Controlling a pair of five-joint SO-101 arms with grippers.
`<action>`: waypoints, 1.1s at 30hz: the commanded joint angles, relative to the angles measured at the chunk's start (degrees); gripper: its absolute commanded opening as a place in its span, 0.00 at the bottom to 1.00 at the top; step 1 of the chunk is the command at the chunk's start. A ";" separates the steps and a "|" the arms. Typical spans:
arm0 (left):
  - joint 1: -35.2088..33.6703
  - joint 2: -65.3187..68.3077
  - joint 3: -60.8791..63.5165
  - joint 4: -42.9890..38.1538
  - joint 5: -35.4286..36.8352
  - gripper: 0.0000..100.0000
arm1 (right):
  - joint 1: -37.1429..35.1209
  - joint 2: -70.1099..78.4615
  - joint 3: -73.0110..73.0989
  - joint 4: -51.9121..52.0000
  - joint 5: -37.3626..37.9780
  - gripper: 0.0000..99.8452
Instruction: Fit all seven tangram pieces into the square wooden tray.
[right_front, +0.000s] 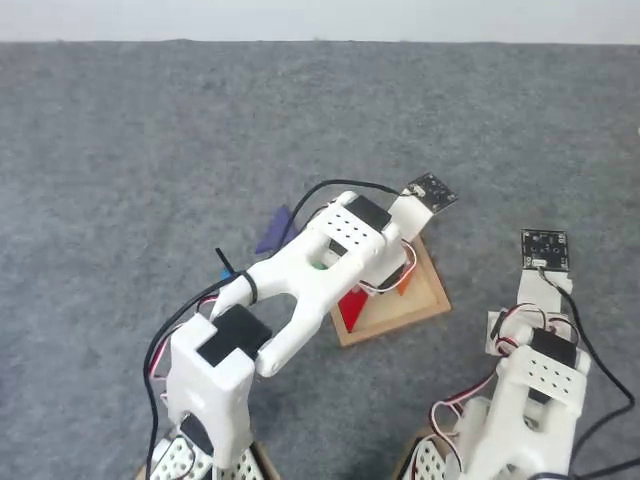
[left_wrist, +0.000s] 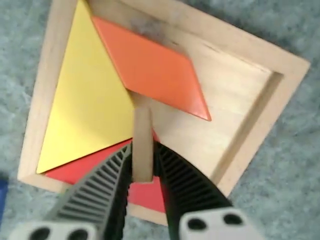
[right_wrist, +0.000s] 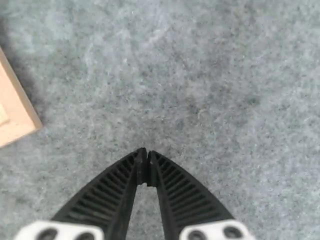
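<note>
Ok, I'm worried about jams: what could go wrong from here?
The left gripper holds the wooden piece on edge, above where the yellow triangle, orange parallelogram and red piece meet; released there, it may land on them, not flat in the tray. Pushing down could shove the orange parallelogram askew.

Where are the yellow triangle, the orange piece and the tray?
yellow triangle (left_wrist: 85, 105), left wrist view, middle of its face.
orange piece (left_wrist: 152, 70), left wrist view, middle of its face.
tray (left_wrist: 262, 117), left wrist view, bare rim.
</note>
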 joint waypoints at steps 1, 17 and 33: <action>-0.88 -1.58 -1.36 -0.79 0.35 0.12 | -0.48 -1.71 -2.11 -0.84 -0.62 0.01; -5.98 -3.96 -2.15 -0.53 -1.93 0.12 | -0.57 -1.71 -2.02 -0.84 -0.62 0.01; -6.33 -3.43 -13.67 8.35 -2.11 0.12 | -2.15 -1.63 -1.93 -0.66 -0.62 0.01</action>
